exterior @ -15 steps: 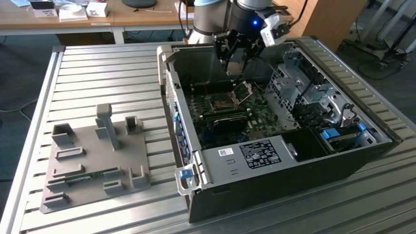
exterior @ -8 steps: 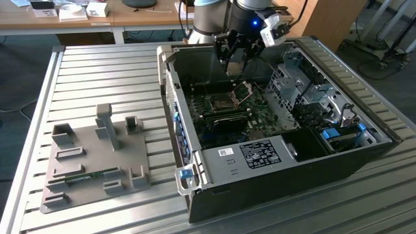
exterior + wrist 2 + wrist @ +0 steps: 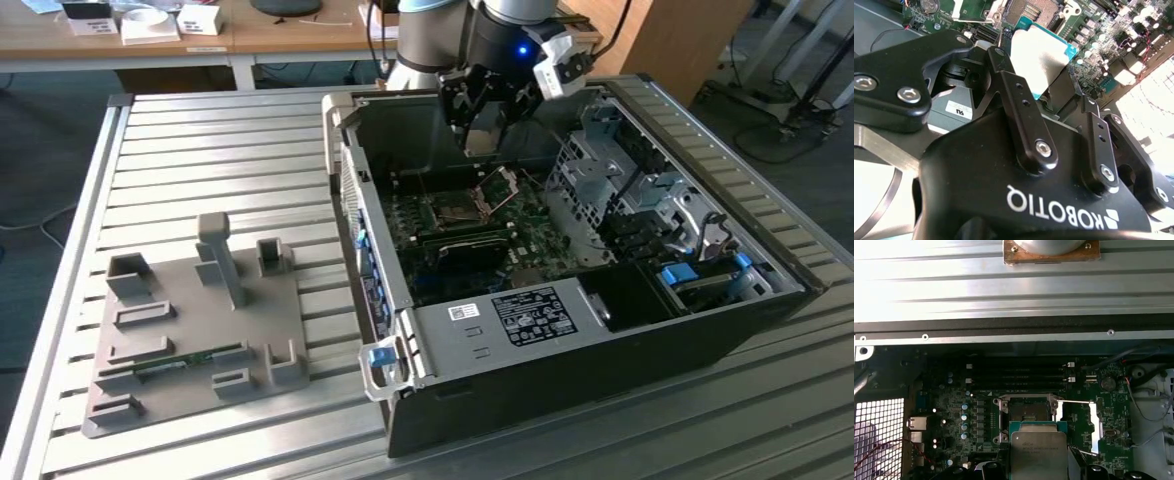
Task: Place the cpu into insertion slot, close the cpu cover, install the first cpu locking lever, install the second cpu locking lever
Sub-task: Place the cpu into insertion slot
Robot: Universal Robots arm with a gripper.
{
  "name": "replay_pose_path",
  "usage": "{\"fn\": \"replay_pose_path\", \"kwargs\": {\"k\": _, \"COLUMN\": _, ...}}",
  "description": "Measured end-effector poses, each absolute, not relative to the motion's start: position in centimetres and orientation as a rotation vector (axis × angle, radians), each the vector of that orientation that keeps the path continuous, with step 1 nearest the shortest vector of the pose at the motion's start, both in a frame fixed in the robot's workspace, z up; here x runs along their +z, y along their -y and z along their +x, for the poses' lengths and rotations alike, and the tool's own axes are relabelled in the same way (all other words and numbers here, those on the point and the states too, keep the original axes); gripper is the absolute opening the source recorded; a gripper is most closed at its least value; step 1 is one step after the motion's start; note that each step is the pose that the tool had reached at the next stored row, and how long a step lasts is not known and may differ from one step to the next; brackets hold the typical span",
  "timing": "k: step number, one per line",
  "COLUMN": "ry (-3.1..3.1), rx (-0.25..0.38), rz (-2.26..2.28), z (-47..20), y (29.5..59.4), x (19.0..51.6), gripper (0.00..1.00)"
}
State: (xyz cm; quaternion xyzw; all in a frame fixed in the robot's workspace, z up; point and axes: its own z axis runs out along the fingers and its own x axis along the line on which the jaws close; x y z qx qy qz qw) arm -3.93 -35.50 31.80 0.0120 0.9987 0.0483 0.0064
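Leftmost, on the exterior view's left, a grey fixture tray (image 3: 187, 330) sits on the slatted table (image 3: 200, 130), well apart from the work. Next along, the open computer case (image 3: 574, 380) lies on its side with the green motherboard (image 3: 534, 240) exposed. Over the case's far half hangs the gripper (image 3: 483, 135), above the insertion slot (image 3: 451, 212).

Claw half open, closed on the cpu (image 3: 1041, 50). In the second wrist view the fingers (image 3: 1014, 95) pinch it by two opposite edges, the silvery lid bare between them and a green substrate edge showing along one side.

Handling, by judgement: light, rigid, flat. The smooth metal lid offers little purchase, so the edges are the place to hold it, as here. The underside contacts and the slot's pins are likely delicate and would not forgive tilt or scraping.

Orientation: a square chip, so no real long axis. The flat face and the edges are what count. In the first wrist view the lid faces the camera, away from the board, and the chip's edges look square to the slot's metal rim. The chip is off the board and not seated, and the slot is bare. Which corner leads, cannot tell.

Rightmost, the cpu cover (image 3: 503, 188) stands hinged up on the exterior view's right of the slot, not over it.
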Motion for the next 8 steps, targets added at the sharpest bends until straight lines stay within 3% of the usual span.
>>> {"fn": "replay_pose_path", "kwargs": {"k": 8, "ry": -3.125, "rx": 0.151, "rz": 0.038, "z": -3.93, "y": 35.50, "x": 31.55, "gripper": 0.54}}
